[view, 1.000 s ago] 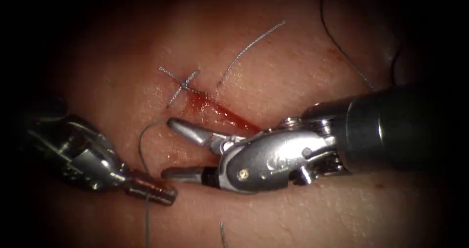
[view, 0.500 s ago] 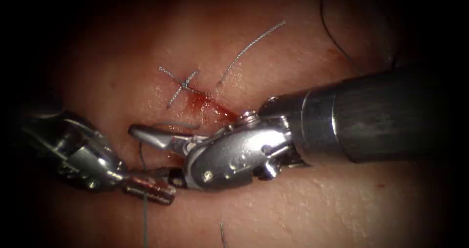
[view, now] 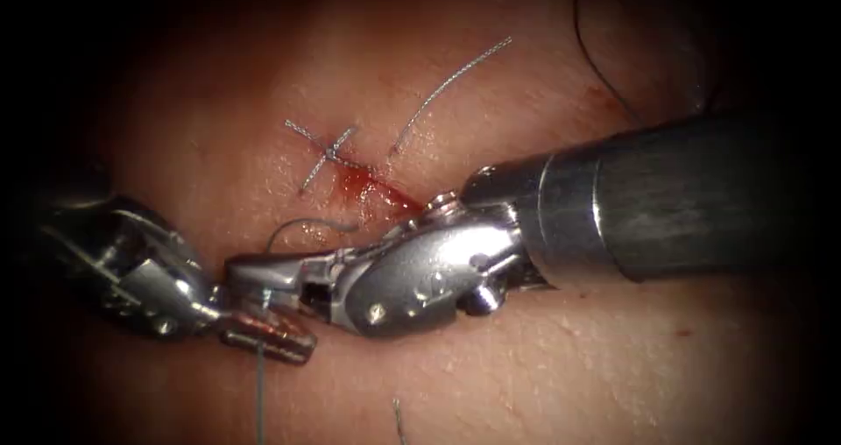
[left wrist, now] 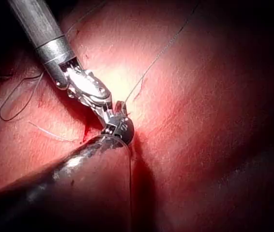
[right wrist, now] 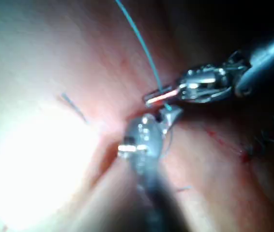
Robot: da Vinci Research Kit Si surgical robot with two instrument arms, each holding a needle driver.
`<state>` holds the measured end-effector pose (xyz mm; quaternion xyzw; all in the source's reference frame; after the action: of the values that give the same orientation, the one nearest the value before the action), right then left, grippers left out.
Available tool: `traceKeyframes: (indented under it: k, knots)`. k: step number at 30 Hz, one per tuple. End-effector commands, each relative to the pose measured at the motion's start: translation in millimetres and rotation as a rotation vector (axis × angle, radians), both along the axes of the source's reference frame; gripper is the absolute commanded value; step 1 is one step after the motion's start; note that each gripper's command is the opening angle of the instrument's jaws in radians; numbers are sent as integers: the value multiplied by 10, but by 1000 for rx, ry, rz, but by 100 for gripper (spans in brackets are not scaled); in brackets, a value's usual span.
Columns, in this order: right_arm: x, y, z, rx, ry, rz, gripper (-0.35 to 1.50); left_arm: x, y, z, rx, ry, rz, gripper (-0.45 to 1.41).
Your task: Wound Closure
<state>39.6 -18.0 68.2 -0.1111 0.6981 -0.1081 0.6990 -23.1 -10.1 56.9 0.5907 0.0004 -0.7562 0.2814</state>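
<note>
The left steel pincer [view: 267,335] stays clamped on the thin, limp grey thread [view: 260,392], the right pincer [view: 263,274] has closed alongside, contents unclear.

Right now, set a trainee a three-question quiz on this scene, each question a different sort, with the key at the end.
1. True or false: the left tool holds the thread.
2. Where on the cut does the knotted stitch sit? A) its upper-left end B) its lower-right end C) its middle.
3. Fill in: the right tool has its jaws ____ on the thread, beside the left tool's tip.
Key: 1 true; 2 A; 3 shut.
</note>
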Motion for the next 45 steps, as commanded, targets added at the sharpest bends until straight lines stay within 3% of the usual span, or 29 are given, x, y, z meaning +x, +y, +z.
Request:
traceKeyframes:
  k: [1,2,3,5,7,8,9,18,23,31,45]
  knots:
    - [3,-2,7,5,-5,-3,-35,-6,-3,7,2,-3,-3,-45]
    - [2,-1,9,10,-8,-4,-35,-7,-2,7,3,-5,-6,-45]
    - [2,1,11,10,-13,-8,-35,-8,-2,6,20,0,-13,-20]
    - [1,4,16,15,-30,-11,-35,-9,-2,5,62,12,-36,49]
    - [0,8,23,29,-46,-1,-35,-9,-4,3,81,29,-64,99]
    - [-1,11,27,40,-56,6,-35,-9,-5,1,83,32,-83,116]
    - [-2,14,31,56,-75,10,-35,-8,-6,-1,81,31,-97,120]
    - [-8,29,61,162,-160,23,-35,0,-13,-21,105,3,-167,123]
    - [-12,43,72,268,-169,38,-35,-2,-22,-24,86,1,-174,109]
    - [-12,66,81,417,-168,44,-35,-5,-33,-13,-5,1,-176,86]
    - [2,102,90,533,-172,-2,-35,-5,-19,4,-119,32,-257,79]
